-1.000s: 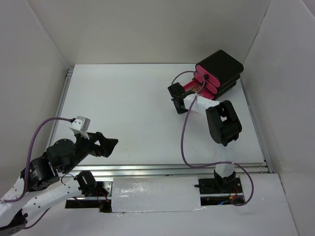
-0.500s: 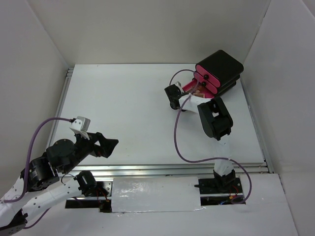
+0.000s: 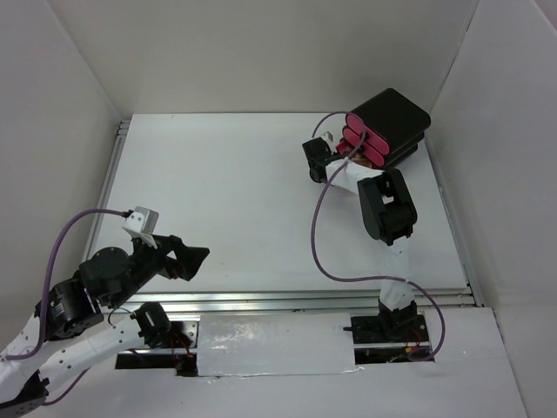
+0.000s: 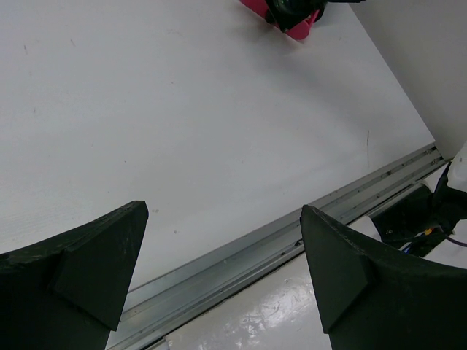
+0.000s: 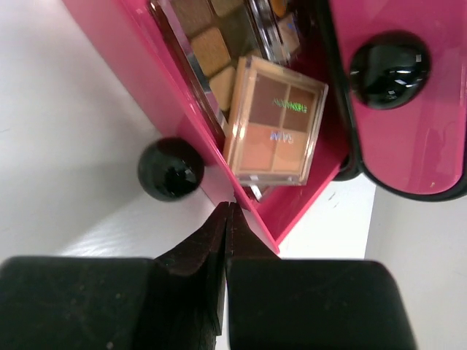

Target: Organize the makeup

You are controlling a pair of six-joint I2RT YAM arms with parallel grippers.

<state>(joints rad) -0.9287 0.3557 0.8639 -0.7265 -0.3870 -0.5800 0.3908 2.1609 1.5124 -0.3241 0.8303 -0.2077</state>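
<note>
The right gripper [image 5: 228, 210], jaws pressed together, sits at the front lip of the open pink drawer [image 5: 124, 65]. Inside, a square palette [image 5: 275, 120] lies tilted on a long palette [image 5: 211, 44]; its print is too blurred to read. The left gripper [image 4: 222, 240] hangs jaws apart over the table [image 4: 182, 109].

Just ahead of the jaws, the square palette [image 5: 273, 120] hides one end of the long palette [image 5: 208, 44]; the top edge cuts the other. The items [image 5: 281, 29] right of it are blurred.
</note>
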